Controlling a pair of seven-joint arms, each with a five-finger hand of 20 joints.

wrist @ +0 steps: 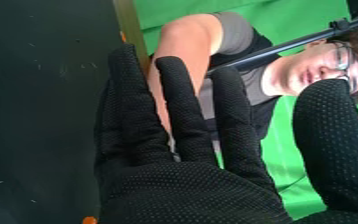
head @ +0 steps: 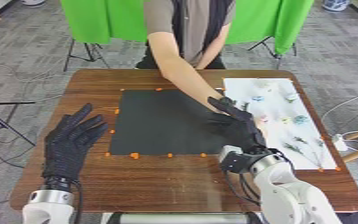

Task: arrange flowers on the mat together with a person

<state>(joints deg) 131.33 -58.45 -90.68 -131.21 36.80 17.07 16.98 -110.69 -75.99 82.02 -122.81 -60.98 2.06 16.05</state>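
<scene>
In the head view the left hand (head: pixel 73 142) is held over the table's left side, fingers straight, holding nothing. The right hand (head: pixel 238 127) is over the right edge of the black mat (head: pixel 153 122), beside the white sheet (head: pixel 238 87) that bears several small flowers (head: pixel 300 120) and green stems (head: pixel 295 147). A person's arm (head: pixel 189 82) stretches across the table to near the right hand's fingers; the person's hand is largely hidden behind them. In the right wrist view the right hand (wrist: pixel 193 190) has straight fingers and the thumb apart, with the person's arm (wrist: pixel 180 50) behind them.
Orange markers (head: pixel 135 156) lie around the mat's border on the brown table (head: pixel 184 190). The person sits at the far edge before a green curtain (head: pixel 109 20). In the right wrist view a dark bar crosses in front of the person's shoulder.
</scene>
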